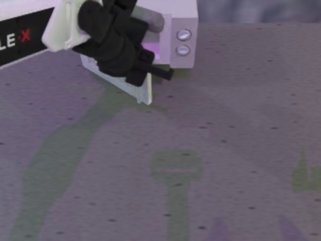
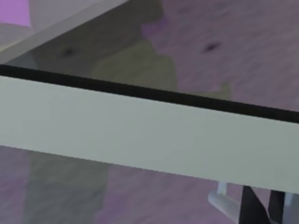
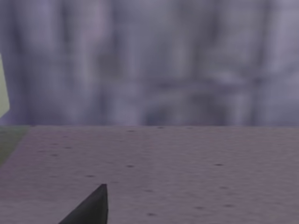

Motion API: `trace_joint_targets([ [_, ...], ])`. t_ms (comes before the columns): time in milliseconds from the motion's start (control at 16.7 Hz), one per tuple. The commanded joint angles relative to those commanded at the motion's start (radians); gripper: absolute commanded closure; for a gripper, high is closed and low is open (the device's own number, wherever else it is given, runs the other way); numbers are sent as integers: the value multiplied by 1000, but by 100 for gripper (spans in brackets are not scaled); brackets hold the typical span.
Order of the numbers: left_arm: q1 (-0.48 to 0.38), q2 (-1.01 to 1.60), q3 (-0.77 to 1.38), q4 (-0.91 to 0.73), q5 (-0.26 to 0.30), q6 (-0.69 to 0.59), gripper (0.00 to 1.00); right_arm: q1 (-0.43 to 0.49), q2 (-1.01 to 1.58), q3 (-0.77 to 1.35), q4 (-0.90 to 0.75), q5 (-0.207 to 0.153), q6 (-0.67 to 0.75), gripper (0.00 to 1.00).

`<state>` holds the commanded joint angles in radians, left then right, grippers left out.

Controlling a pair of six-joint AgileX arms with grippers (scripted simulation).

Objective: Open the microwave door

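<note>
The white microwave [image 1: 184, 17] stands at the back of the table, its two silver knobs [image 1: 183, 35] facing front and its pink-lit inside [image 1: 151, 49] showing. The microwave door [image 1: 125, 84] is swung out toward the front left, standing at an angle to the oven. My left gripper [image 1: 156, 73] reaches over the door's free edge. In the left wrist view the door [image 2: 140, 126] fills the frame as a pale band, and my left gripper [image 2: 264, 206] is shut on the pale handle bar [image 2: 224, 201]. My right gripper [image 3: 93, 210] is parked off to the right, out of the top view.
A black label with white and red letters [image 1: 20, 42] shows at the back left on my left arm. The speckled purple table [image 1: 225, 150] stretches in front and to the right. A blurred grey wall [image 3: 149, 60] stands beyond the table's far edge.
</note>
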<state>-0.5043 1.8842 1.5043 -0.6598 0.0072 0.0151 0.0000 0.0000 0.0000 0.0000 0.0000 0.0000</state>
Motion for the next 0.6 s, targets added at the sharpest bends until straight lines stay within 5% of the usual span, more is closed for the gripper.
trace_joint_targets([
  [600, 40, -54, -75, 7, 72, 123, 100, 0, 0, 0, 0, 0, 0, 0],
])
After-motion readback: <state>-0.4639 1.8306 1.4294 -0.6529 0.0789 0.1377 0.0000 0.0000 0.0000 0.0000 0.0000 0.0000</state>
